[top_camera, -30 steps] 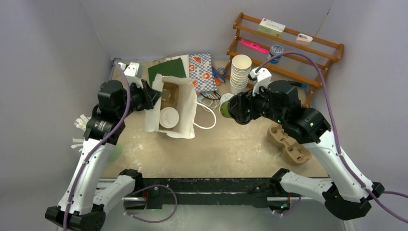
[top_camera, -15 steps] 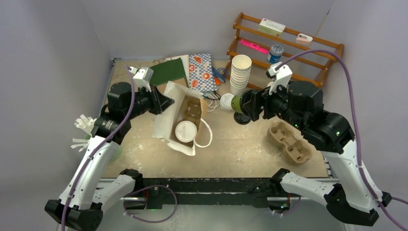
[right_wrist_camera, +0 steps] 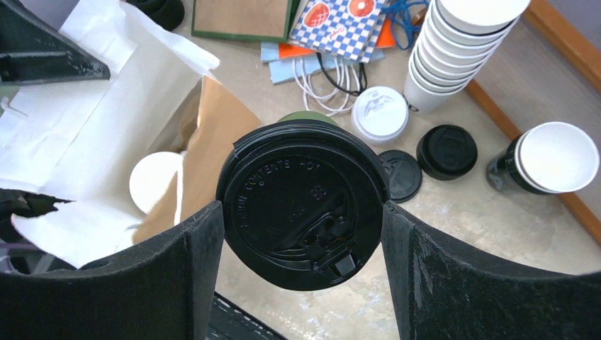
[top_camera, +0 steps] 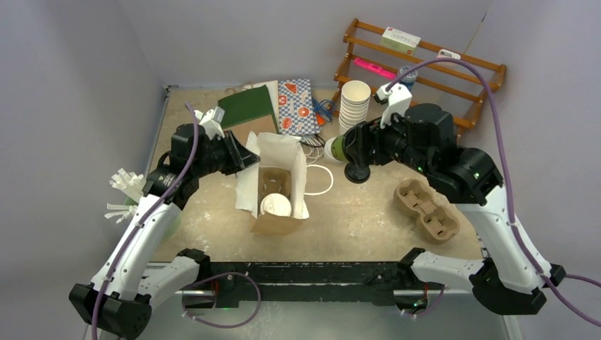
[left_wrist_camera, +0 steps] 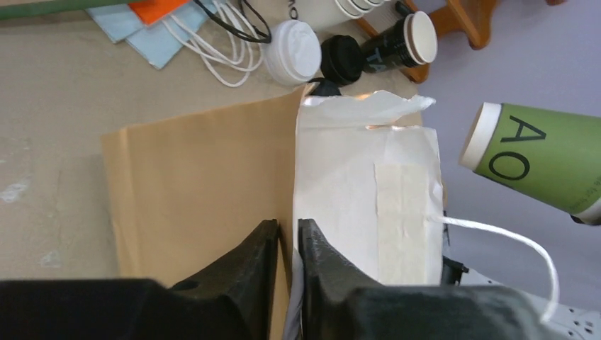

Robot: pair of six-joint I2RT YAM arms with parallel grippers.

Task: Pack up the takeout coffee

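A brown paper bag [top_camera: 273,225] with a white lining [top_camera: 282,150] stands open at the table's middle. Down inside it sits a takeout coffee with a white lid [top_camera: 275,205], also showing in the right wrist view as a white disc [right_wrist_camera: 154,180]. My left gripper [top_camera: 239,152] pinches the bag's left wall [left_wrist_camera: 198,184] at the rim, its fingers [left_wrist_camera: 261,244] close on either side of the paper. My right gripper [top_camera: 349,150] is shut on the second takeout coffee, a green cup [left_wrist_camera: 546,159] with a black lid [right_wrist_camera: 302,205], held on its side just right of the bag.
A stack of white cups [top_camera: 354,106] stands behind the right gripper, with loose white [right_wrist_camera: 380,113] and black lids [right_wrist_camera: 446,150] and a dark lidless cup [right_wrist_camera: 549,159] nearby. A cardboard cup carrier [top_camera: 429,211] lies at the right. A wooden rack [top_camera: 425,64] and flat patterned bags [top_camera: 298,105] are at the back.
The left gripper has drawn the bag right and toward the near edge, standing it more upright. The right gripper has raised the green cup slightly.
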